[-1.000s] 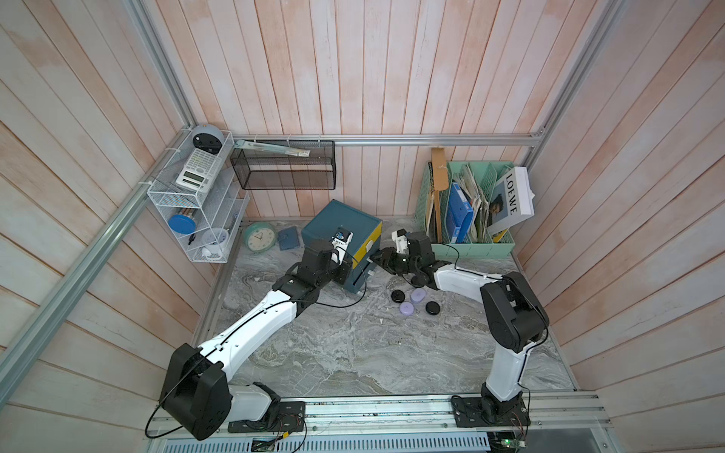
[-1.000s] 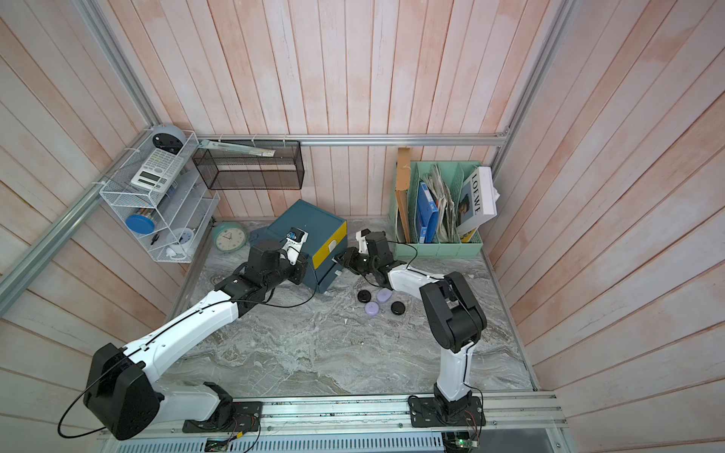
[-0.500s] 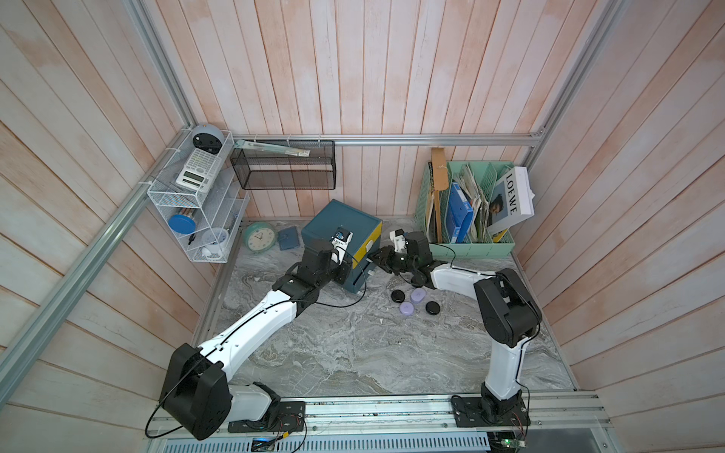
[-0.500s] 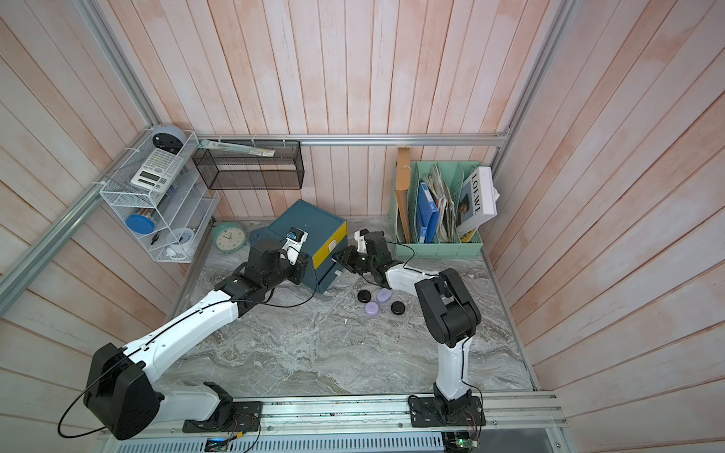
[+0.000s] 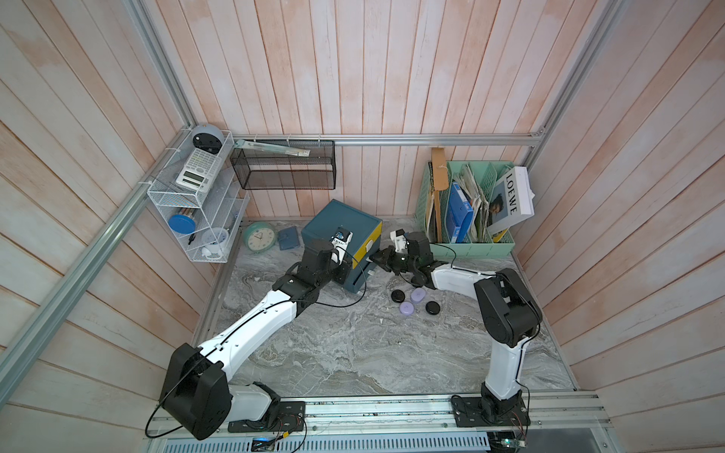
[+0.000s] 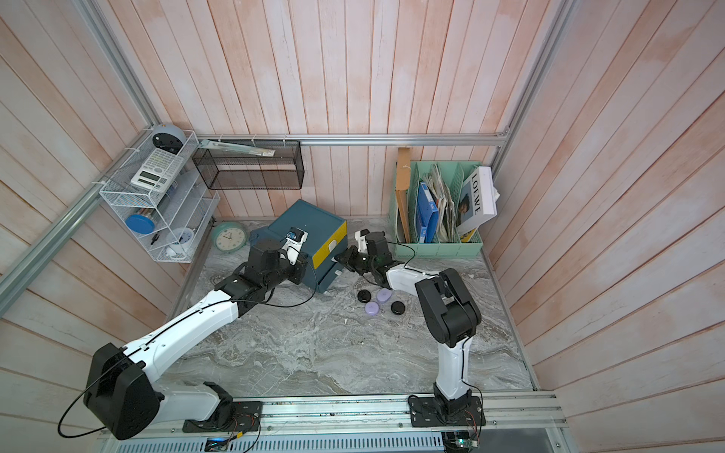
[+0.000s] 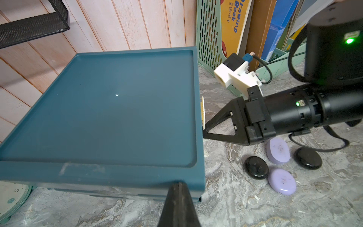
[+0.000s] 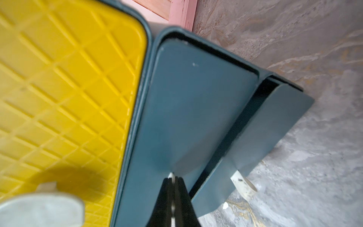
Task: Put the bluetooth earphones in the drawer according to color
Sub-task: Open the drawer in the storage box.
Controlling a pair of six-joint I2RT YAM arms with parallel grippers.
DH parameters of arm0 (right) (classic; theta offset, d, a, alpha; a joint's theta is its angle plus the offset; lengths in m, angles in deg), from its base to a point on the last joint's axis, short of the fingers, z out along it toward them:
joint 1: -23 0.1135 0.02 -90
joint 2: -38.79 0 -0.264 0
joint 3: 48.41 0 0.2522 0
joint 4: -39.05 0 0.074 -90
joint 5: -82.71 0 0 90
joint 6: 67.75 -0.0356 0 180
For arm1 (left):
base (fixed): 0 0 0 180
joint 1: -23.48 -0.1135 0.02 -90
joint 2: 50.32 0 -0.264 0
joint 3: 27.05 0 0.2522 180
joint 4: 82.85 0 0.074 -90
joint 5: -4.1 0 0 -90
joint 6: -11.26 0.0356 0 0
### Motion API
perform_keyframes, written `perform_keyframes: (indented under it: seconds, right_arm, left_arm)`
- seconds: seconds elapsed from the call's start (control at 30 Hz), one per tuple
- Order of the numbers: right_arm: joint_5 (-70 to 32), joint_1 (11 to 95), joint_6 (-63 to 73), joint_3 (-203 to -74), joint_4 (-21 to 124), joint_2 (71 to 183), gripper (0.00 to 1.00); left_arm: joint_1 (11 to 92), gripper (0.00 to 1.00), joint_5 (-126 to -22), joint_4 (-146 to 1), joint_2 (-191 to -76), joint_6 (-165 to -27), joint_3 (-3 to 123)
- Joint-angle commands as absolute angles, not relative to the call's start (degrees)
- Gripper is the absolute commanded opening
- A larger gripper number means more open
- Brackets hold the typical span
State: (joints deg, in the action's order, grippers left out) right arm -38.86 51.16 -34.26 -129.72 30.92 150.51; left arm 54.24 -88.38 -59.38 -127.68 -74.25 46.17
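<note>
While the right gripper (image 8: 172, 177) pinched the middle handle (image 8: 171, 174) of the drawer (image 5: 341, 219), left gripper (image 7: 178, 184) pressed together at its side edge, two black and two lilac earphones (image 5: 418, 294) lay on the table (image 5: 353, 345) just beside, "LOEWE" book (image 5: 512, 196) and "Drawing Book" (image 7: 233, 17) in the rack (image 5: 470, 248).

The dark teal drawer cabinet (image 5: 331, 221) is standing at an angle just left of and slightly below the centre of both top views. Its yellow drawer (image 5: 372, 235) is sitting shut on top, the middle teal drawer (image 8: 186, 110) is sitting below it, and the bottom teal drawer (image 8: 265, 133) is sticking out a little. To its lower right, four puck-shaped earphone cases are lying clustered close together on the marble: the left black case (image 5: 398, 295), the upper lilac case (image 5: 418, 294), the lower lilac case (image 5: 406, 309) and the right black case (image 5: 432, 307).
</note>
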Motion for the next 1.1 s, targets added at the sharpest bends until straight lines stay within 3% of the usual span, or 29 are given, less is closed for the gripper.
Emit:
perform_keyframes:
  seconds: [0.0,1.07]
  right_arm:
    - [-38.69,50.51,-32.09,-127.08,31.92,148.77,0.0]
    - [-39.61,46.62,-25.22,-113.97,40.49,137.03,0.0]
  left_arm:
    - [53.89,0.0,-89.15,-59.21,-126.99,-74.18,47.84]
    - [53.89,0.0,-89.89,-59.06,-126.78,-73.46,47.88]
